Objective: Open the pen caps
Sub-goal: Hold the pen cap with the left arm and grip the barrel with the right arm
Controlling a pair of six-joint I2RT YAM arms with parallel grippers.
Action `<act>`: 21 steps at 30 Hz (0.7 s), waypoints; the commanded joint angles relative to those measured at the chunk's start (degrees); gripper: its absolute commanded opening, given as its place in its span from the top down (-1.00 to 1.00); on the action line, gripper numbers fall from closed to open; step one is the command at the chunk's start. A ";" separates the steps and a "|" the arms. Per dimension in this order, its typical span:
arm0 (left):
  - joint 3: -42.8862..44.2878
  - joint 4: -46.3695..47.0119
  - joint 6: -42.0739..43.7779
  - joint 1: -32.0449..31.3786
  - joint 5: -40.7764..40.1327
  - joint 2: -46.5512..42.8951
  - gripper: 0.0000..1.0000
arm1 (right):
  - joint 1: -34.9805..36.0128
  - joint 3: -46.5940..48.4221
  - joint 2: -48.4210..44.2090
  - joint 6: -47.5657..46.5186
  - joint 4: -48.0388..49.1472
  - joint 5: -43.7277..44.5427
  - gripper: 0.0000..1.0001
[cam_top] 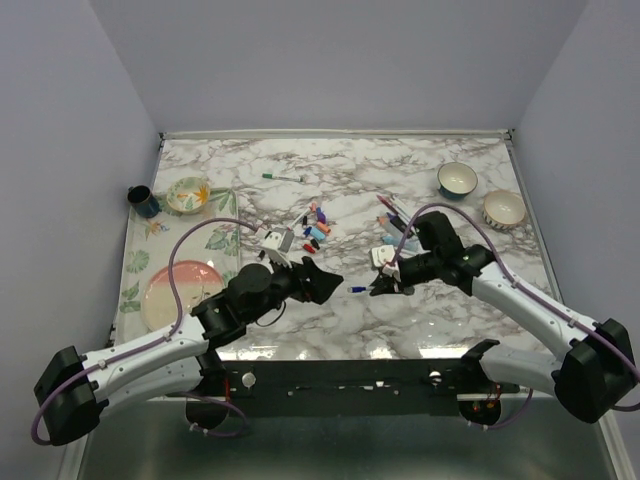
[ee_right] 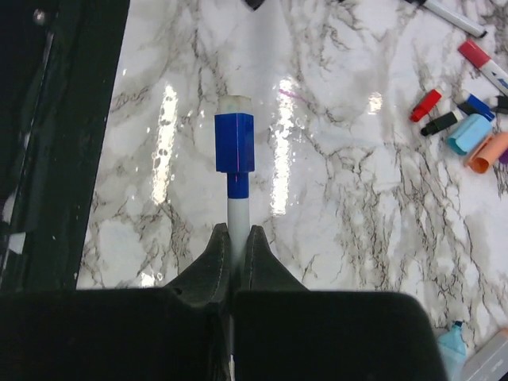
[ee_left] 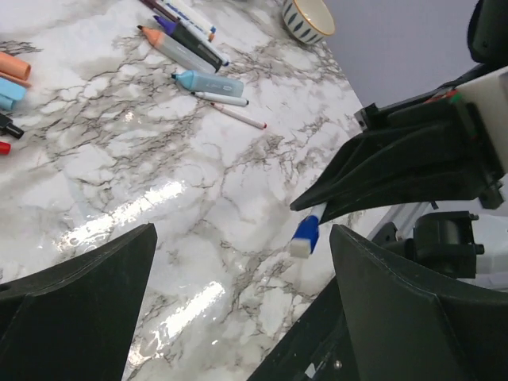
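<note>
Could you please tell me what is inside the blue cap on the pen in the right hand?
The blue cap is on the white pen gripped by the right hand. Only a blue collar shows beneath it; the tip is hidden.

The left arm (cam_top: 150,362) and right arm (cam_top: 525,305) wore white shells between bulky black joint housings. A purple cable (cam_top: 172,280) looped behind the left gripper (cam_top: 328,279); another arched behind the right gripper (cam_top: 384,288). A white camera block (cam_top: 383,257) sat just behind that gripper. Its fingers (ee_right: 208,270) were matte black, tapering from broad roots to narrow tips.
</note>
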 commanded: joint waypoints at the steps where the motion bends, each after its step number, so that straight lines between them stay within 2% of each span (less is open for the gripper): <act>1: -3.85 6.77 -3.48 0.29 -6.68 -1.94 -0.97 | -2.85 2.33 -0.15 14.72 5.14 -3.52 0.99; 5: -4.73 9.67 -6.11 0.29 -8.61 -1.50 -0.97 | -3.82 2.94 0.99 20.70 6.64 -3.52 0.99; 10: -5.70 12.66 -9.54 0.29 -11.60 -0.71 -0.97 | -3.99 2.94 1.43 22.29 7.43 -3.00 0.99; 21: -4.65 19.43 -13.41 0.29 -10.64 5.88 -0.97 | -4.17 2.59 1.87 23.96 9.19 -1.59 0.99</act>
